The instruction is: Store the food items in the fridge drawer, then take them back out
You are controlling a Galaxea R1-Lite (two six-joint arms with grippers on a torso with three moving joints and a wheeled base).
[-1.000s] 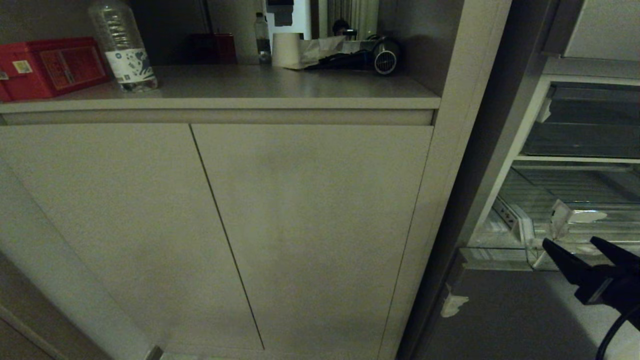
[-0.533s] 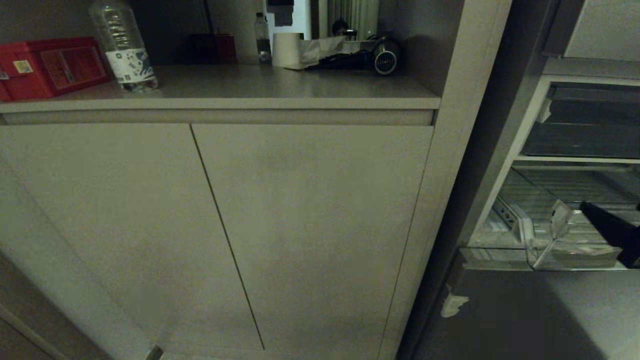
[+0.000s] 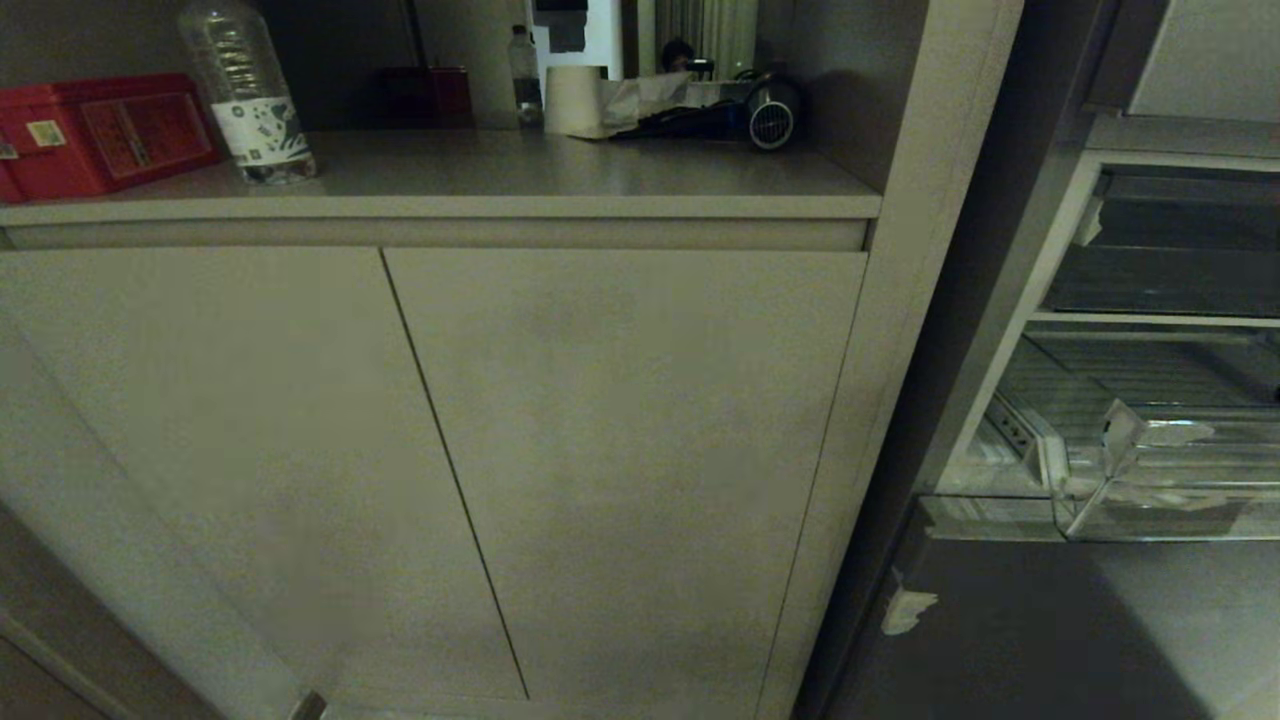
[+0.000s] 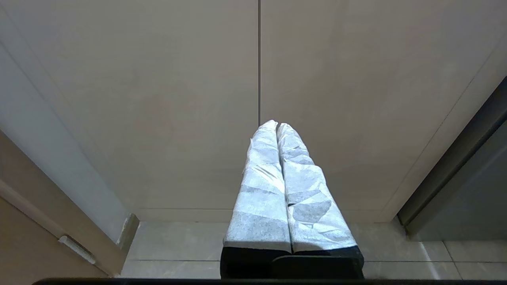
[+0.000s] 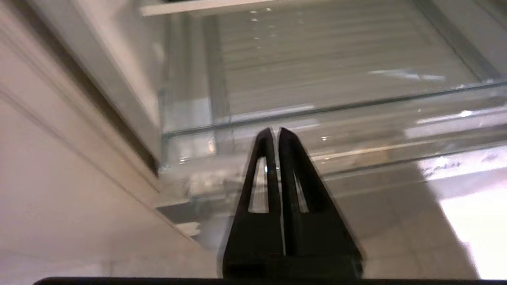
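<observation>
The fridge drawer (image 3: pixel 1150 515), a clear plastic bin with a ribbed floor, stands pulled out of the grey fridge at the right edge of the head view. In the right wrist view my right gripper (image 5: pixel 274 130) is shut on nothing, its black fingers pointing at the fridge drawer's clear front wall (image 5: pixel 356 118) and a little short of it. No arm shows in the head view. My left gripper (image 4: pixel 276 124), with white-wrapped fingers, is shut and empty, and faces the cabinet doors low above the floor. The food items are out of view.
A beige cabinet (image 3: pixel 600 450) with two doors fills the middle. Its counter carries a red box (image 3: pixel 100 130), a plastic bottle (image 3: pixel 245 95) and a paper roll (image 3: pixel 572 98). A grey fridge panel (image 3: pixel 1050 630) lies below the drawer, and a shelf (image 3: pixel 1160 318) above it.
My right gripper was open at the lower right of the head view. It rose in front of the drawer, left that view, and is now shut.
</observation>
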